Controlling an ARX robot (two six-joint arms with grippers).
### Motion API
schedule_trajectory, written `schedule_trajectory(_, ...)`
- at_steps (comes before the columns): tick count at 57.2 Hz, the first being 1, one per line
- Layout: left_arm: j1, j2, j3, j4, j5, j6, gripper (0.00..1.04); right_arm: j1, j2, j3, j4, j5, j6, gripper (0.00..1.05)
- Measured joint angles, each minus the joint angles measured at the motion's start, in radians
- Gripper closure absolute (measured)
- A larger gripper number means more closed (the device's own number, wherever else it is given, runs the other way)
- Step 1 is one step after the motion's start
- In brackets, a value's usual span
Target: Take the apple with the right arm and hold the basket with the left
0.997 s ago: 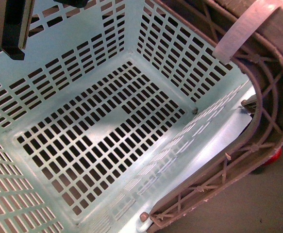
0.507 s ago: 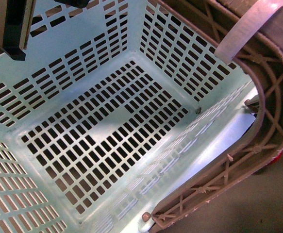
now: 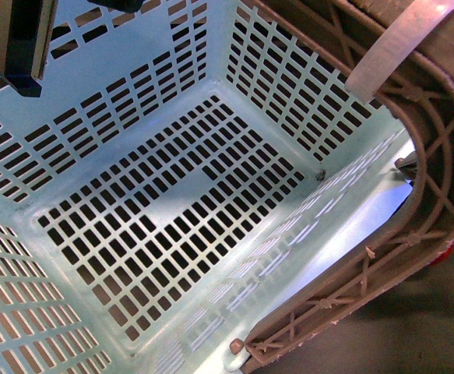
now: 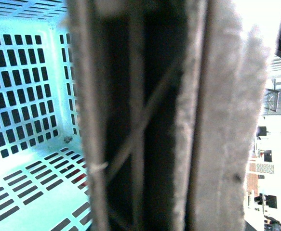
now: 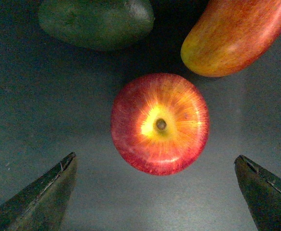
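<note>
- In the left wrist view a brown lattice handle (image 4: 145, 120) stands very close to the lens and is blurred. It runs from top to bottom through the middle of the picture.
- Beside this handle a part of the basket (image 4: 29, 159) shows, with its mint-green slotted wall and floor.
- The fingers of the left gripper cannot be made out in any view, so I cannot tell if it is closed on the handle or not.
- In the right wrist view the right gripper (image 5: 155, 179) has its two dark pointed fingertips (image 5: 44, 192) wide apart, and they touch nothing.
- The apple (image 5: 160, 124) sits on the dark grey table (image 5: 34, 110) just beyond the gap between the fingertips, apart from both of them. Its stem dimple with the yellow patch faces the camera.
- Farther on, a long red-and-yellow fruit (image 5: 236, 36) lies just beside the apple, and a dull green oval fruit (image 5: 97, 21) lies near it on the other side.
- In the front view the basket fills most of the picture, with the brown handle lying along its near right rim, above the table.
- A small red spot (image 3: 443, 251) shows behind the handle at the right edge, too little to be named.
- A whitish band (image 3: 394, 47) crosses the handle at the upper right.
- At the far left wall a dark block-shaped part (image 3: 16, 47) hangs over the basket. I cannot tell what it belongs to.
</note>
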Motion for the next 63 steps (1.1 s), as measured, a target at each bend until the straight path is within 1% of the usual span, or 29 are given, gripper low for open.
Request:
schedule_trajectory(17,0.0,0.0,0.0,0.0,0.001,0.0,0.91,0.007,0.104,0.1,-0.029,0.05,0.071,0.09)
schedule_trajectory(48,0.0,0.0,0.0,0.0,0.001,0.0,0.91,0.008,0.231,0.192,-0.089,0.036,0.135,0.09)
schedule_trajectory(51,0.0,0.0,0.0,0.0,0.001,0.0,0.91,0.009,0.233,0.194,-0.089,0.035,0.138,0.12)
schedule_trajectory(53,0.0,0.0,0.0,0.0,0.001,0.0,0.91,0.01,0.234,0.195,-0.089,0.036,0.142,0.19)
schedule_trajectory(56,0.0,0.0,0.0,0.0,0.0,0.0,0.91,0.01,0.234,0.196,-0.089,0.037,0.145,0.25)
schedule_trajectory(63,0.0,0.0,0.0,0.0,0.0,0.0,0.91,0.01,0.229,0.195,-0.091,0.039,0.146,0.29)
